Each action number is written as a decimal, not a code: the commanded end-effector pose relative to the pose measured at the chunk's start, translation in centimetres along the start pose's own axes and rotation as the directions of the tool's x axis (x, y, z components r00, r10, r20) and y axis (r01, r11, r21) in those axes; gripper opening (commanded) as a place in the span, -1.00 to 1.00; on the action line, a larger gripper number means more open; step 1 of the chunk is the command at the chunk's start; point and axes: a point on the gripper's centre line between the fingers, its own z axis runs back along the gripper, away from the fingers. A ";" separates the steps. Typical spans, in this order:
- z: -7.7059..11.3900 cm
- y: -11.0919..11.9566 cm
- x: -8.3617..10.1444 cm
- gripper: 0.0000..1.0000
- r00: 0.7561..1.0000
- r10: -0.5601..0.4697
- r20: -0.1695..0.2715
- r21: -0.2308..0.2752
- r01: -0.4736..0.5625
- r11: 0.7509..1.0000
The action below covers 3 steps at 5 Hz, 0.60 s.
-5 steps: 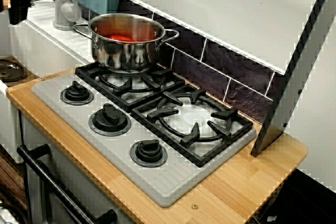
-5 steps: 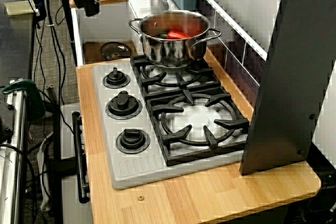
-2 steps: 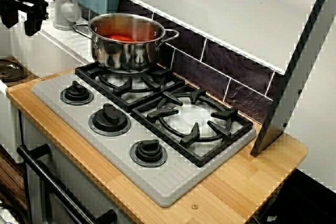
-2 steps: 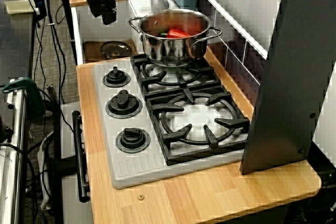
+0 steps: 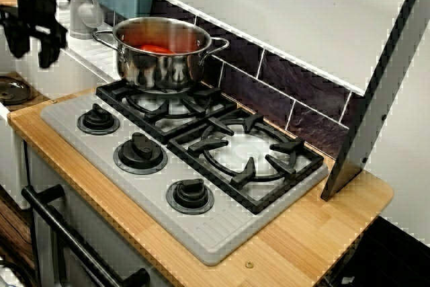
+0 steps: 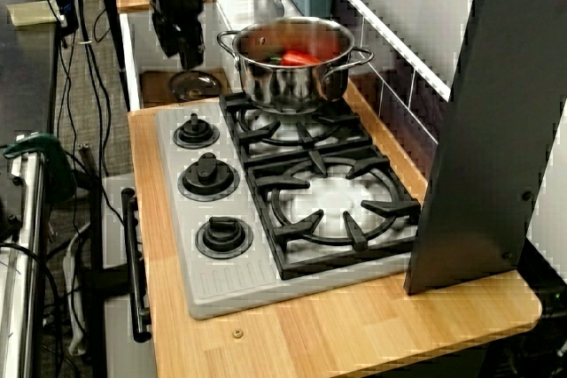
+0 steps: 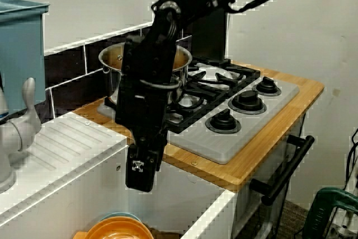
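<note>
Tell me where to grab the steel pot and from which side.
Probably the loop handle of the steel pot that faces the open gripper, coming down from above. It juts out level with free space around it; the far handle sits close to the tiled backsplash.
</note>
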 end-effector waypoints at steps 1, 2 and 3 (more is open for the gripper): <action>-1.8 0.2 0.2 1.00 1.000 0.004 0.004 -0.021 -0.004 1.000; -2.9 0.3 0.4 1.00 1.000 0.008 -0.021 -0.053 -0.010 0.999; -4.0 0.5 0.6 1.00 0.999 0.011 -0.042 -0.090 -0.015 0.996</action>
